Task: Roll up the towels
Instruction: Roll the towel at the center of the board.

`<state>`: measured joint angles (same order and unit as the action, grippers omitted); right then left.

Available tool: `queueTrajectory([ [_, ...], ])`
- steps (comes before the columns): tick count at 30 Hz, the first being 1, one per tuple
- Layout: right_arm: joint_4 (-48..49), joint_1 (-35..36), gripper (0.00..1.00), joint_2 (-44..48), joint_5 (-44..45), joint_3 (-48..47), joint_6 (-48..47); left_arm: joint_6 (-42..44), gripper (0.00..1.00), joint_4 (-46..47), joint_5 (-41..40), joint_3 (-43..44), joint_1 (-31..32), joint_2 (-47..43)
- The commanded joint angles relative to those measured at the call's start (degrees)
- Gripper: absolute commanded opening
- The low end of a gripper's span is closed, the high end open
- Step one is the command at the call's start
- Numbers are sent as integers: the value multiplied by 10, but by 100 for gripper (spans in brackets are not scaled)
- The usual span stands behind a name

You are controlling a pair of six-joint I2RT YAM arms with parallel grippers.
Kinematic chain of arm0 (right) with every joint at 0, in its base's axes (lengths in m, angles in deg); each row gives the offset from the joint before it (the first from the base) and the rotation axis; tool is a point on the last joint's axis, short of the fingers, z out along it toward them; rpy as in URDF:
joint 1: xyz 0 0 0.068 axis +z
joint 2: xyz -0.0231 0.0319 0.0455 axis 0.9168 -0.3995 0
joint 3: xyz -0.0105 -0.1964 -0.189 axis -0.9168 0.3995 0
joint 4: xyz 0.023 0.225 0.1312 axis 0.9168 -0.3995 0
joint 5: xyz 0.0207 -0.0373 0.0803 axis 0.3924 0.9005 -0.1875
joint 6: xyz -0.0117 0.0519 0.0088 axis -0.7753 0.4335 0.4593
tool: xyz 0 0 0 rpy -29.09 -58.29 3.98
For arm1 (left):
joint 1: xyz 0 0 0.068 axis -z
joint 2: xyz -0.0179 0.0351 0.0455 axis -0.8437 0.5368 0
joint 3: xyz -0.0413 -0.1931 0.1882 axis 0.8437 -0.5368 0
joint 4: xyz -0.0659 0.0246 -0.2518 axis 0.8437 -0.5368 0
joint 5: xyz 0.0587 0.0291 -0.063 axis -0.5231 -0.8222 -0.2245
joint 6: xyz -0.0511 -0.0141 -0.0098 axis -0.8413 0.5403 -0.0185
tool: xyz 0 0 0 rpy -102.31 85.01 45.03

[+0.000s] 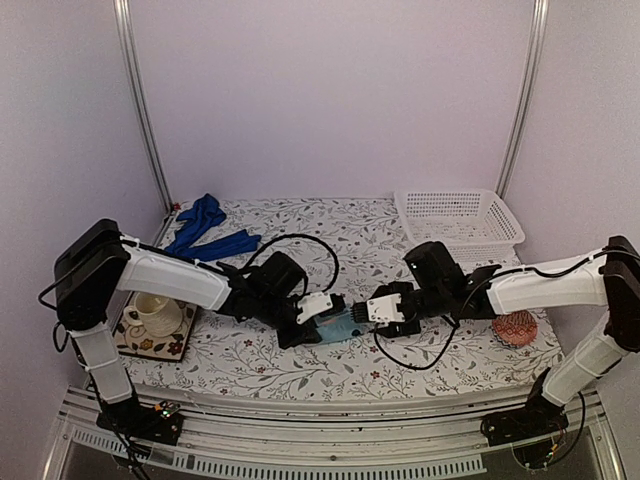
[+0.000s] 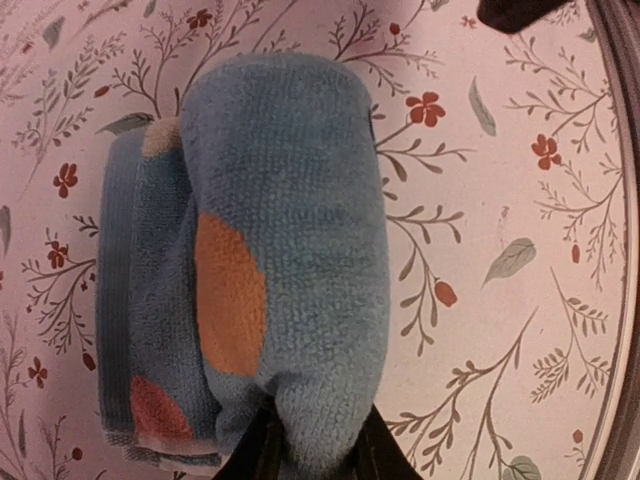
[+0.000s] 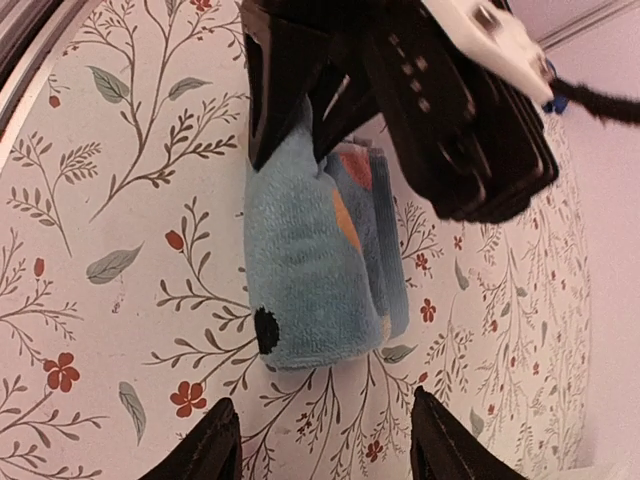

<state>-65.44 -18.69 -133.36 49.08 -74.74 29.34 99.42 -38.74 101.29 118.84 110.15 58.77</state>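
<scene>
Two towels are on the counter (image 1: pixel 300 375), and the one I'm working is the light-blue towel (image 1: pixel 348 324). It lies near the middle of the front half, wound into a short, thick roll with a flatter layer lying along one side. Orange and red patches show on its nap, and a dark spot sits near the end that faces the right arm.

My left fingers (image 2: pixel 262 460) are clenched on one end of that roll, with the cloth pinched between them. My right fingers (image 3: pixel 205 445) are spread wide and released. They sit at the opposite end of the roll, with the towel in line with the gap between the tips. Both arms reach in toward each other, so the roll lies between them.

Farther out, the royal-blue towel (image 1: pixel 210 235) lies loose and crumpled at the back left corner — unrolled. A white basket (image 1: pixel 460 225) stands at the back right. A cup (image 1: pixel 150 312) sits on a small patterned mat at the left edge, partly behind the left arm. A pink-red patterned ball (image 1: pixel 515 328) rests by the right arm, well apart from the light-blue roll.
</scene>
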Motion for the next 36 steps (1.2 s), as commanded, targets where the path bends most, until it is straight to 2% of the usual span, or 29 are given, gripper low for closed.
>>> queueTrajectory([
  [1,146,36,59,32,39,53,-73,-22,21,-78,85,34,-23,44],
  [9,201,78,58,-34,110,48,-117,-35,22,-139,139,102,-47,112],
  [18,221,88,56,-117,149,19,-131,-47,24,-157,217,121,-75,140],
  [25,224,88,43,-168,196,-20,-135,-48,26,-161,238,125,-84,150],
  [29,221,88,29,-175,187,-26,-132,-53,27,-158,243,124,-91,148],
  [34,185,87,11,-179,163,-38,-128,-62,34,-145,235,118,-93,133],
  [36,156,86,9,-179,146,-49,-124,-68,38,-138,215,114,-93,119],
])
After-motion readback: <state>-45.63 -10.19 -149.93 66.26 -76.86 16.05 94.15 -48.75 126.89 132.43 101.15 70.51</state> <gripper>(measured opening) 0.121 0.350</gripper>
